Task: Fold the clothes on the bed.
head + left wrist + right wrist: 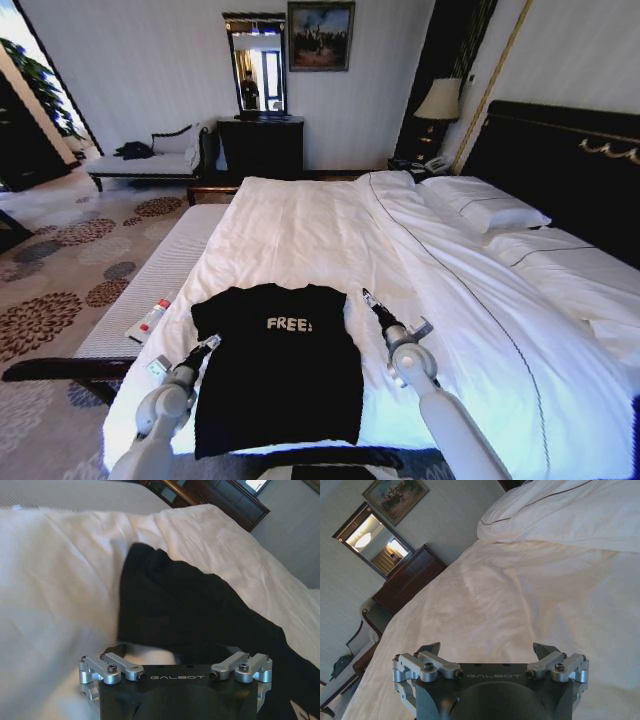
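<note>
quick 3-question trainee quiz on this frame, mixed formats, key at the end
1. True or false: the black short-sleeved cotton T-shirt lies lettering-up on the white-sheeted double bed.
2. Which gripper is beside the T-shirt's sleeve on the robot's left? A) left gripper B) right gripper
3. Fill in: both grippers' fingers are ____.

Key: 1 true, "FREE!" faces up. 2 A; the right gripper is beside the opposite sleeve. 3 open; neither holds cloth, as both wrist views show.
</note>
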Robot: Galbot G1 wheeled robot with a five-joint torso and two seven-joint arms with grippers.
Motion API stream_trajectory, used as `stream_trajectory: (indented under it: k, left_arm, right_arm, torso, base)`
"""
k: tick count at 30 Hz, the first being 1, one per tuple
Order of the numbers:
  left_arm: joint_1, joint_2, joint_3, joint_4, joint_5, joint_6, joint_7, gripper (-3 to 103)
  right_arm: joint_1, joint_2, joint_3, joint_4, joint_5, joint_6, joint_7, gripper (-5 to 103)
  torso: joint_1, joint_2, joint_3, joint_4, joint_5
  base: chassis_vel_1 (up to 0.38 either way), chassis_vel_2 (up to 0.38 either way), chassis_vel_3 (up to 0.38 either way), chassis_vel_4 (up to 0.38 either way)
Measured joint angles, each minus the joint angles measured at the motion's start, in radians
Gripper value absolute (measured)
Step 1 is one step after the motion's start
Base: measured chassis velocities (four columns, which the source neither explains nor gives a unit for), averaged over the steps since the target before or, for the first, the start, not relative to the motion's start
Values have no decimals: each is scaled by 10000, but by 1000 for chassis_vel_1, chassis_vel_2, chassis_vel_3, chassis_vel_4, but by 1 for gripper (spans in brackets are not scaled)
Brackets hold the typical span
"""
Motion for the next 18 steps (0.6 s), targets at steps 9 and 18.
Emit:
stream_trajectory:
  k: [9, 18]
  left_arm:
    - [-511, -237, 114, 623, -313, -332, 122, 100]
    - [-746, -232, -120, 647, -664, -616, 296, 90]
  right_arm:
    - [-137, -156, 51, 82, -32, -25, 38, 100]
    - [-192, -134, -23, 113, -139, -28, 45, 100]
  torso:
    - [-1, 0, 0, 3, 0]
    - [-1, 0, 1, 1, -1]
  base:
    - [0, 0, 0, 0]
    - [0, 0, 0, 0]
